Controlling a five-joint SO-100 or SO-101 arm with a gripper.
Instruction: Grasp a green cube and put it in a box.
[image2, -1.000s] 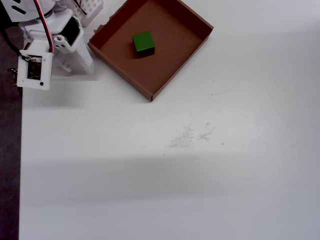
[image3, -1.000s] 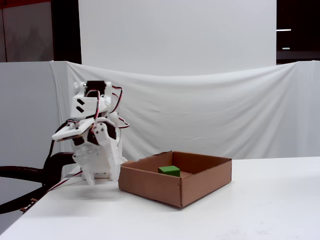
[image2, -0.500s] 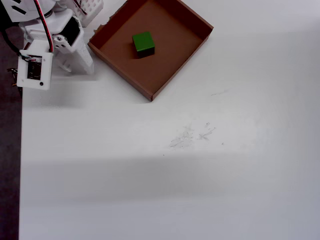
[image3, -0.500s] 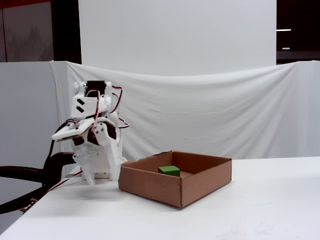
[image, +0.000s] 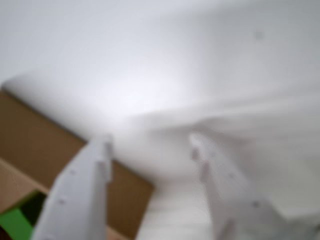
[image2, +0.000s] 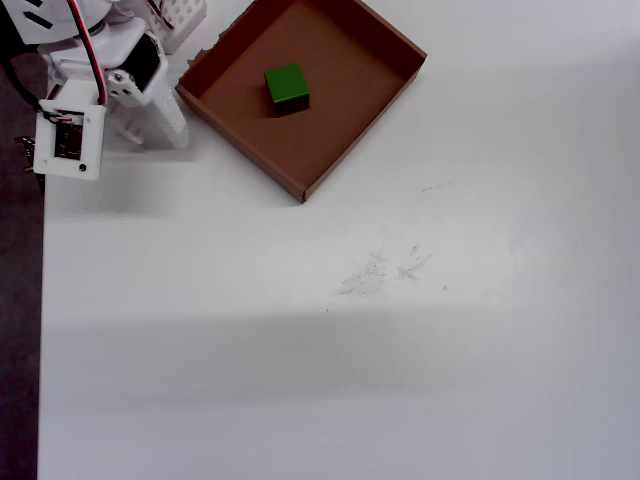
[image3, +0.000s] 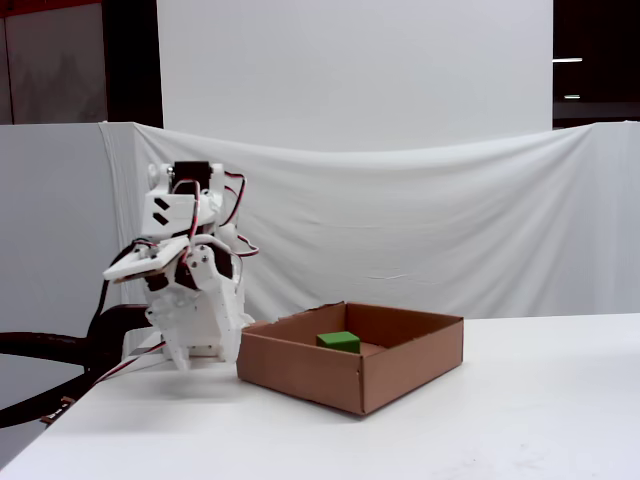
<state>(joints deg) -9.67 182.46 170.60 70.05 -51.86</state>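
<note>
Inside the box (image2: 345, 95), on the flat brown floor: the cube (image2: 287, 87), bright green on top, darker on its sides, clear of all four walls and near the middle in the overhead view. Shallow square cardboard tray, low walls, raw folded edges. Seen from the fixed view as box (image3: 352, 370) with cube (image3: 339, 342) just showing over the rim. Folded up beside the box, left of it: the white plastic arm (image3: 185, 290). Gripper (image: 150, 150) empty, fingers spread apart (blurred in the wrist view), pointing at the white table (image2: 400, 330), smooth, faintly scuffed.
</note>
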